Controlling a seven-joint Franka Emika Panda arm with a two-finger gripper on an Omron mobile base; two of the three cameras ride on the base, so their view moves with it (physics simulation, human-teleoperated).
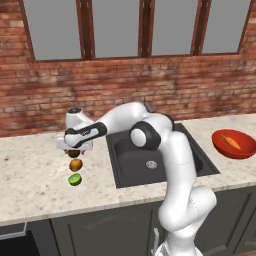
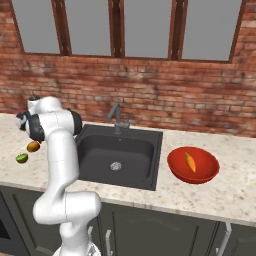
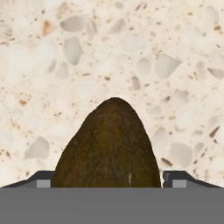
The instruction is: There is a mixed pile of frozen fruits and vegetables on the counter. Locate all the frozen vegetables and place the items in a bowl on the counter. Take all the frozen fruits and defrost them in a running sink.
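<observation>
Gripper [image 3: 112,181] open astride dark olive-brown ball [image 3: 109,146]; orange-brown ball [image 1: 76,164], lime [image 1: 75,179] beside.

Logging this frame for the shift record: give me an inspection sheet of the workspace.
Surface: beige speckled counter.
Job's things: carrot in red bowl; dark olive-brown ball between the finger tips; orange-brown ball and green lime left of the sink.
Clutter: nothing seen.
Grippers: hand low over the dark ball, tips either side.
Cables: nothing seen.
Surroundings: brick wall, windows, dark cabinets.
</observation>
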